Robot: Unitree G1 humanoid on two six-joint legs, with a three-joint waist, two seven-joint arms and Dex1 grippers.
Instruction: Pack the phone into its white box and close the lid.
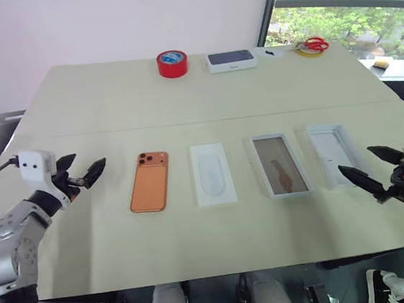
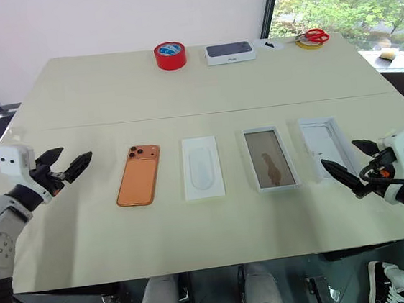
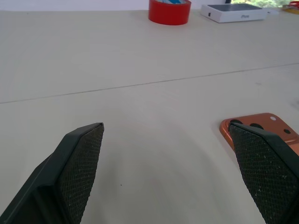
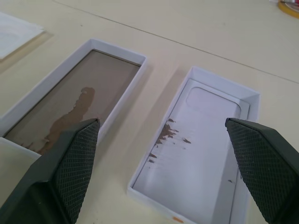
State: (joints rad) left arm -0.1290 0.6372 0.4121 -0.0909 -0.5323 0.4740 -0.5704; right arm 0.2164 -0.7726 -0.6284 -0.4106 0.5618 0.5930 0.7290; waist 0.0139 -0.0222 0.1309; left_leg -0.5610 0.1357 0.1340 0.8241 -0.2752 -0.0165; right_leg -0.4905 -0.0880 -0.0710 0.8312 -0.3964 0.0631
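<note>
step: just starting, nothing packed | phone [image 1: 149,181] lies flat, left of the white box [image 1: 281,164] past a white insert [image 1: 212,173] | lid [image 1: 331,155] just right of box | left gripper [image 1: 81,174] and right gripper [image 1: 369,169] fingers apart, empty | next: probably left fingers pinch the phone's edges

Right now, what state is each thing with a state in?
phone: face down on table, not packed
white box: open, empty
lid: off, inside up
insert: lying flat, out of box
left gripper: open, empty
right gripper: open, empty

dark-topped white box [image 3: 233,12]: side print, too small to read.
</note>
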